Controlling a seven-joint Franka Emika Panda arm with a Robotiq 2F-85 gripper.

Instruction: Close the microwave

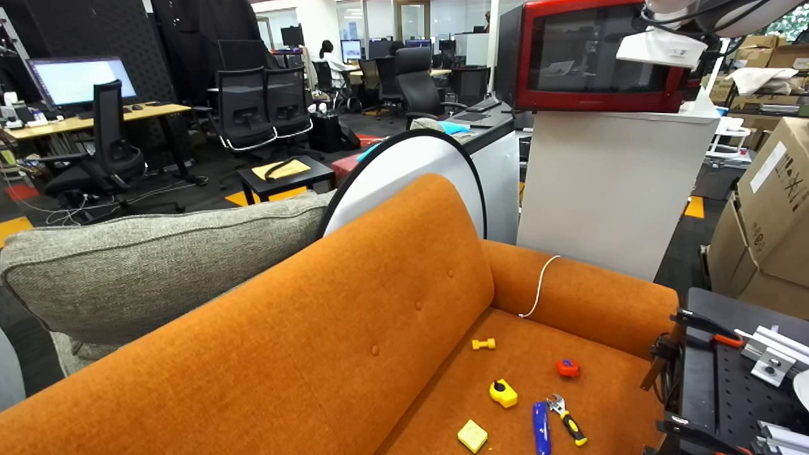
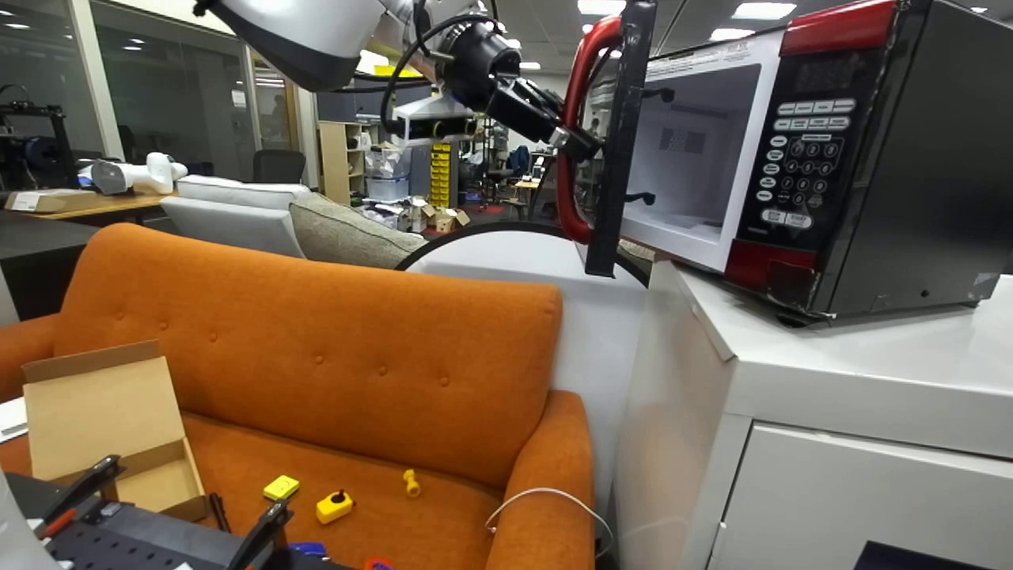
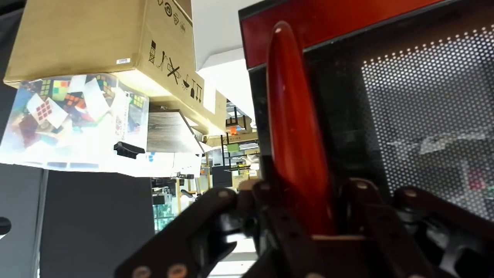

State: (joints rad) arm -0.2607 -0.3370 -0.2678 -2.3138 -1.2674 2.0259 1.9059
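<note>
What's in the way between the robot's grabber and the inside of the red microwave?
The microwave door. In an exterior view it stands open, nearly edge-on, between the gripper and the microwave's inside.

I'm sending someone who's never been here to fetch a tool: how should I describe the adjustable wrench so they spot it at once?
Find the orange sofa and look at its seat. Next to a long blue object lies the adjustable wrench. Nothing else in view on that seat joins a silvery head to a black-and-yellow handle.
</note>
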